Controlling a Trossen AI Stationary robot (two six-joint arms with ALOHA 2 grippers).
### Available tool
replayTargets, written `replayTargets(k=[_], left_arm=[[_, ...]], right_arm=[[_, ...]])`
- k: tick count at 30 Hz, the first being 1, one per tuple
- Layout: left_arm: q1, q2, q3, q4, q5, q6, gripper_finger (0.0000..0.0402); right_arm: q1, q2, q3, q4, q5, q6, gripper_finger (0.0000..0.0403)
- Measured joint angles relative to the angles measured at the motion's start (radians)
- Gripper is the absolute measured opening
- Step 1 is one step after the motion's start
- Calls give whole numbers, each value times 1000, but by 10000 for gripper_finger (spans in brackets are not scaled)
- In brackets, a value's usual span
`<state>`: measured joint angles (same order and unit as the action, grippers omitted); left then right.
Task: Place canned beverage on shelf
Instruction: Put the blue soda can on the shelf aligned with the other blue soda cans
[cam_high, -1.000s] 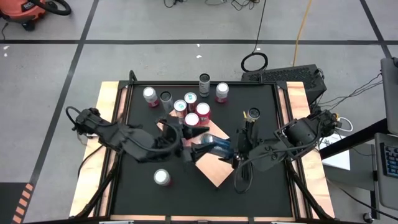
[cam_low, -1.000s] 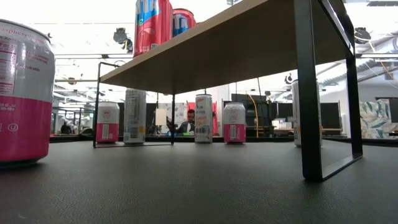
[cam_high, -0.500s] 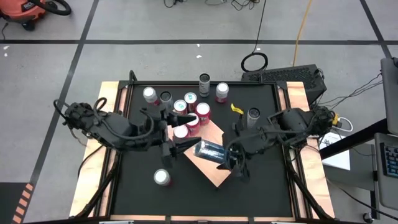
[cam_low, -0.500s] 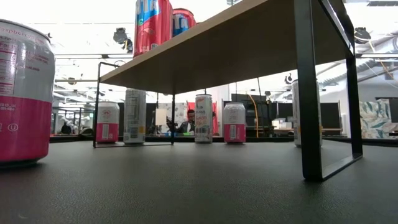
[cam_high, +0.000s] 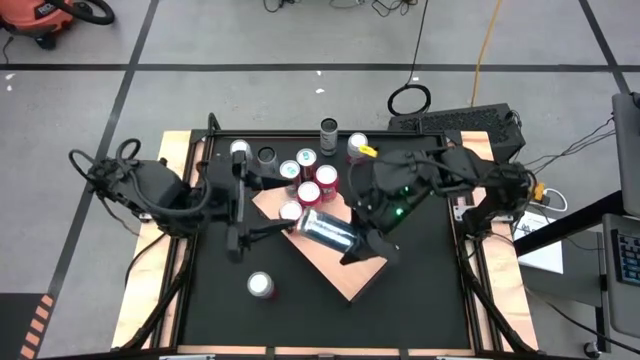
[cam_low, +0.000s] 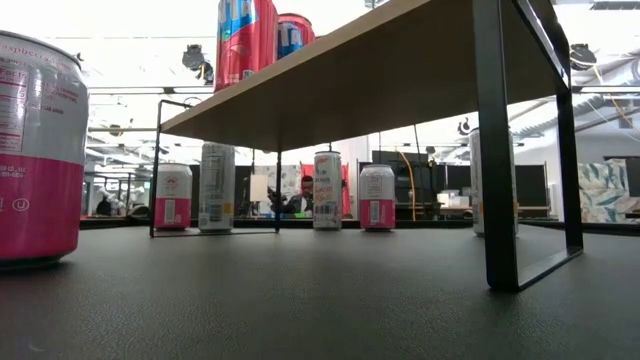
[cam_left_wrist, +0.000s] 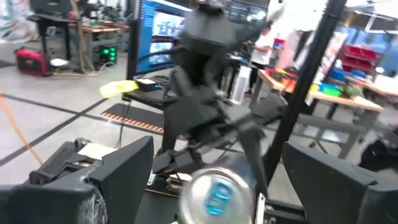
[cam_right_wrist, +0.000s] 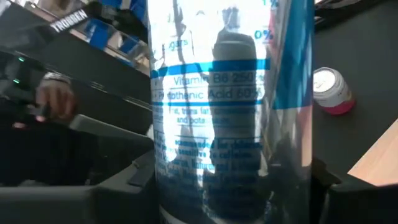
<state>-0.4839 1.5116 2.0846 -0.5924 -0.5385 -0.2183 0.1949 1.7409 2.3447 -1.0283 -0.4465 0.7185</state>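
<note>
The shelf (cam_high: 345, 275) is a pale wood slab on black legs in the middle of the table, seen from below in the low view (cam_low: 380, 70). Red cans (cam_high: 308, 190) stand on it. My right gripper (cam_high: 352, 245) is shut on a silver-and-blue can (cam_high: 326, 229), which lies on its side over the shelf and fills the right wrist view (cam_right_wrist: 224, 124). My left gripper (cam_high: 288, 207) stands open just left of that can. The can's round end (cam_left_wrist: 217, 194) shows between its fingers without touching them. My right gripper pinches the can's side wall (cam_right_wrist: 186, 186) between its two fingers (cam_right_wrist: 112, 183), toward the can's near-right end (cam_high: 347, 240). The fingers come slanting down from the table's right and lie across the can. The can lies almost level over the shelf; I cannot tell whether it touches the wood.
Several more cans stand along the far part of the table (cam_high: 329, 130), and one pink-and-white can (cam_high: 261, 285) stands near the front left, large in the low view (cam_low: 35, 150). Wooden strips (cam_high: 170, 200) edge the table.
My left gripper has drawn back from the can toward the table's left edge, its fingers now wider apart. My right gripper has swung toward the far edge and rolled its wrist. The can has turned with it, its free end now pointing toward the far left.
</note>
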Motion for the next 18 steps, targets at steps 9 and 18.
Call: replayTargets(k=[9,18], left_arm=[[2,-25,0,-119,96,18,359],[44,-22,0,-177,223,52,359]], right_arm=[[-45,0,0,31,-109,40,214],[-45,1,0,83,-113,59,214]])
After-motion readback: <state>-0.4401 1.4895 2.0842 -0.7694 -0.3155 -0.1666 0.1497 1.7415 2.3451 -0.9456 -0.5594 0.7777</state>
